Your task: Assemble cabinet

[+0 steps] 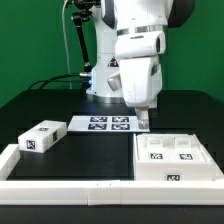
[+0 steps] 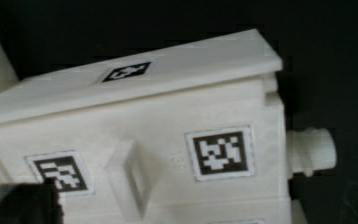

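Cabinet (image 1: 176, 158) sits just beside the fingers (image 1: 143, 118), contact unclear.

Plain green backdrop (image 1: 30, 40), black tabletop (image 1: 95, 150), low white border rail (image 1: 60, 186) along its near edge

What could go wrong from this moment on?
1. The gripper hangs close over the edge of the white plastic open box body; a descent off target may push it instead of gripping.
2. The body lies near the low white border rail, so a push could jam it there.
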`<action>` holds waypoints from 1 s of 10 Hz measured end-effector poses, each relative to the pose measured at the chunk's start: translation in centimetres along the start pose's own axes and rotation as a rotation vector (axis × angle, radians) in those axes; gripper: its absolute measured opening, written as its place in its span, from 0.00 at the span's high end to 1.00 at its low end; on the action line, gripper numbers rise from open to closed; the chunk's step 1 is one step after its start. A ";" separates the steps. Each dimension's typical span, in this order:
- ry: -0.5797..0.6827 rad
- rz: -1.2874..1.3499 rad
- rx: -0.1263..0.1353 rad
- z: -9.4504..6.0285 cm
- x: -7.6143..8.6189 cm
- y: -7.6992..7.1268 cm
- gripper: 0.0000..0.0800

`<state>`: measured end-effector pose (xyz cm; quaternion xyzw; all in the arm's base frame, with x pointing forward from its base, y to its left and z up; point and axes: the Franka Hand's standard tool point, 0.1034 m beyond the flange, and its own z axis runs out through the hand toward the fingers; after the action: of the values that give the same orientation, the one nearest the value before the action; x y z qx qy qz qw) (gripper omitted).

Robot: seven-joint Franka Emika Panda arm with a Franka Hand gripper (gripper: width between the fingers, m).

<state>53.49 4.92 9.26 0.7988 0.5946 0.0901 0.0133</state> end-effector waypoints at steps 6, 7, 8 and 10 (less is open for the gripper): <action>0.016 0.318 -0.023 -0.5 1.9 -4.6 0.00; 0.016 0.324 -0.023 -0.5 1.9 -4.6 0.00; 0.016 0.326 -0.023 -0.5 1.9 -4.7 0.00; 0.055 0.609 -0.052 -0.7 3.0 -5.9 0.00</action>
<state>48.60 9.40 9.54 0.9370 0.3256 0.1266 -0.0098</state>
